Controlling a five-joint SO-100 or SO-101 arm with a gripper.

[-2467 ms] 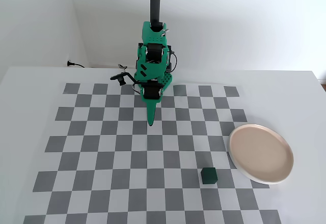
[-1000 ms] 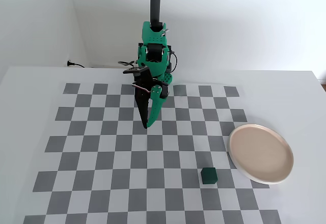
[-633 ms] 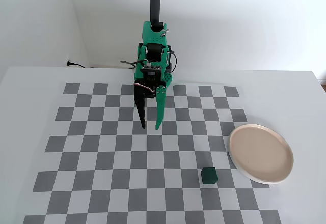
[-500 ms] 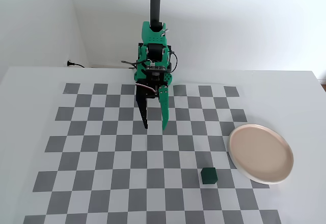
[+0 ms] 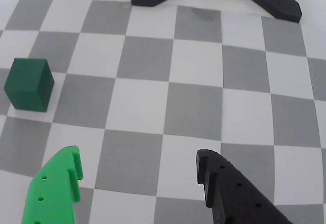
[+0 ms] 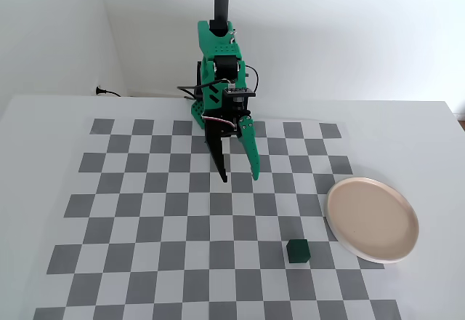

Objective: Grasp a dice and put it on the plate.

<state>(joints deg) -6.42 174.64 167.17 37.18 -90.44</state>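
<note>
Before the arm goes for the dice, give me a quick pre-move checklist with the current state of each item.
1. Gripper open wide enough for the dice: ok, jaws spread apart.
2. Gripper empty: ok, nothing between the fingers in the wrist view.
3. Dice free to grasp: ok, it sits alone on the checkered mat.
4. Gripper lined up over the dice: not ok, the dice lies off to the left in the wrist view.
5. Plate ready: ok, nothing on it.

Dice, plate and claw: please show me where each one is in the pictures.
dice (image 6: 298,250), fixed view, on its top face.
plate (image 6: 372,218), fixed view, on its bare pink middle.
claw (image 6: 240,174), fixed view, midway between the open black and green fingertips.
</note>
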